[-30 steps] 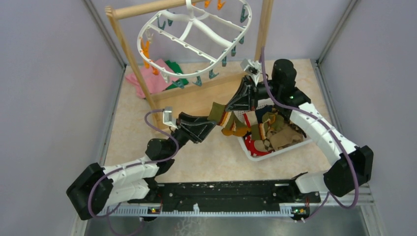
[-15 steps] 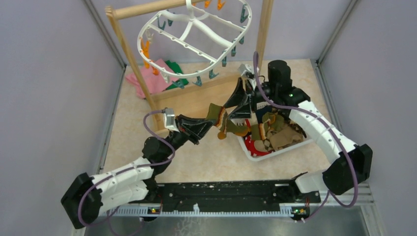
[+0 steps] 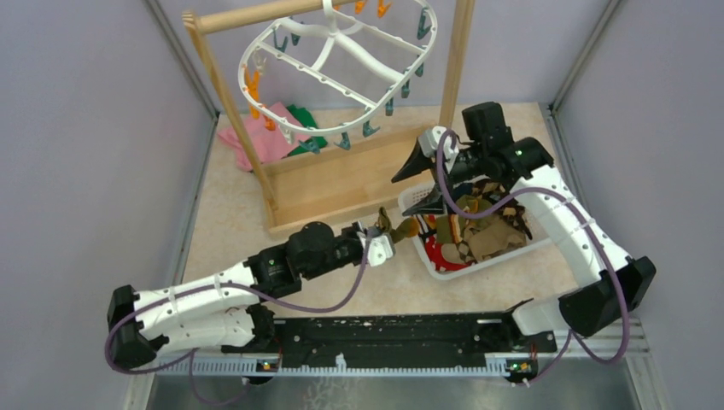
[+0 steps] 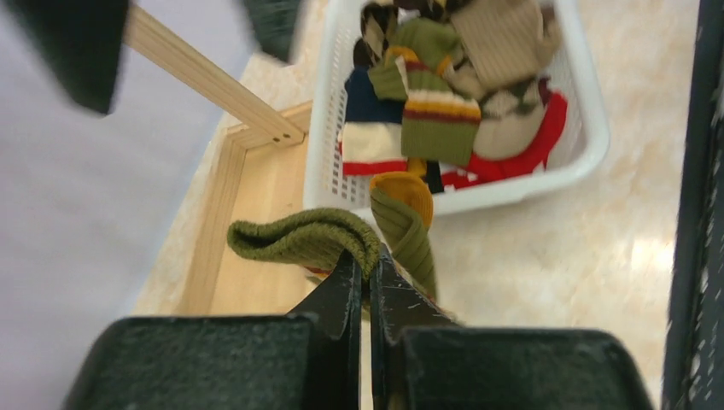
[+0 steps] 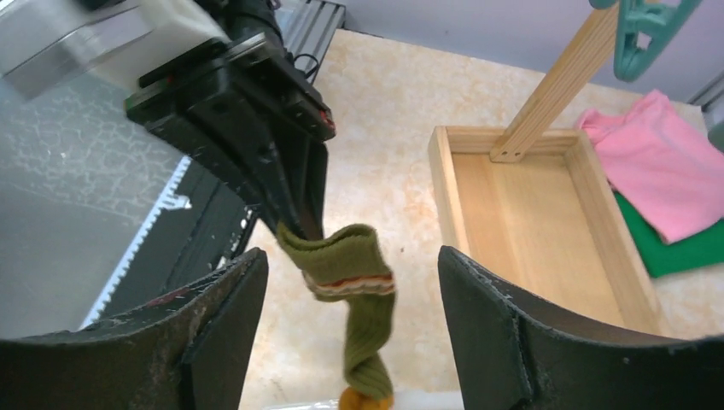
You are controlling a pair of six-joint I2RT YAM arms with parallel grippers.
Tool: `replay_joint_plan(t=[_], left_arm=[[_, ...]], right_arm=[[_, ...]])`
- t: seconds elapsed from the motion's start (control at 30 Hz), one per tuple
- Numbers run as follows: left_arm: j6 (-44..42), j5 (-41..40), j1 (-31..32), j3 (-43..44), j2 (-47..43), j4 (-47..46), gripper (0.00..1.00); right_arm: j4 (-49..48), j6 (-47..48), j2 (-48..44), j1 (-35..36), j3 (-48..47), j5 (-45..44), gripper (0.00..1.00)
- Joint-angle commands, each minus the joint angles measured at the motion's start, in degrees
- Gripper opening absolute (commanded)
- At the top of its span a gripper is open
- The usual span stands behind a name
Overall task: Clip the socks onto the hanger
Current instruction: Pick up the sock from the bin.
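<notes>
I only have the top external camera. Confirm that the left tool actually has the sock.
Observer: In the left wrist view, the left tool is shut on the olive sock, pinching its folded cuff.
Operator: Now report the right tool's fingers.
Observer: In the right wrist view, the right tool is open. It has one finger on each side of the hanging sock, and neither touches it.
Operator: Describe the sock's markings.
Observer: A thin cream band with a reddish line runs just below the cuff.
</notes>
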State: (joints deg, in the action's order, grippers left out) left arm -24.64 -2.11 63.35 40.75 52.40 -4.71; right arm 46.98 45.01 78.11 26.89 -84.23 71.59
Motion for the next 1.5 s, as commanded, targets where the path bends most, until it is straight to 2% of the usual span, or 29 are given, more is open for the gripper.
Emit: replay_joint_plan(t=[0.0, 0.17, 0.23, 0.37, 0.47, 0.6, 0.73, 0.9, 1.07, 1.27, 1.37, 1.47], left_arm=[[-15.92, -7.91, 4.64, 6.57, 1.37, 13.24, 0.00], [-18.46, -4.37, 5.81, 9.36, -0.25, 18.42, 0.00], [-18.68, -0.56, 5.82, 11.15, -2.19, 20.25, 0.05], [-19.99, 9.84, 5.82, 13.15, -6.70, 21.12, 0.13], [-18.54, 14.79, 5.82, 14.50, -9.19, 20.99, 0.11], [-17.03, 16.76, 5.82, 15.11, -10.63, 21.45, 0.00], [-15.09, 13.66, 5.82, 14.56, -10.13, 21.14, 0.00], [-12.81, 10.07, 5.82, 13.48, -8.21, 20.04, 0.00], [-10.73, 6.52, 5.82, 11.66, -7.76, 18.28, 0.00], [-8.23, 2.68, 5.76, 8.67, -9.75, 16.21, 0.00], [-7.64, -1.35, 5.74, 7.10, -10.66, 14.86, 0.00], [-7.04, -4.63, 5.73, 5.95, -11.14, 13.56, 0.00]], right_arm=[[10.21, 16.38, 3.78, 2.54, -5.70, 0.76, 0.75], [22.08, 33.80, 7.17, 7.68, -7.97, -3.89, 0.78], [26.84, 39.83, 8.40, 9.86, -9.20, -5.22, 0.78], [33.20, 46.75, 10.59, 11.87, -13.09, -3.32, 0.79], [35.93, 48.51, 12.22, 12.52, -16.72, -2.12, 0.79], [36.94, 48.79, 12.34, 13.31, -17.95, -1.06, 0.78], [36.45, 47.81, 10.79, 13.61, -15.91, 0.46, 0.77], [28.03, 37.17, 7.76, 13.59, -11.94, 1.88, 0.74], [21.83, 27.87, 6.74, 13.62, -9.54, 0.42, 0.66], [19.57, 25.40, 6.22, 13.56, -7.97, -1.53, 0.56], [18.02, 23.97, 6.03, 13.62, -7.05, -2.82, 0.48], [16.77, 22.74, 5.78, 13.58, -6.74, -3.94, 0.45]])
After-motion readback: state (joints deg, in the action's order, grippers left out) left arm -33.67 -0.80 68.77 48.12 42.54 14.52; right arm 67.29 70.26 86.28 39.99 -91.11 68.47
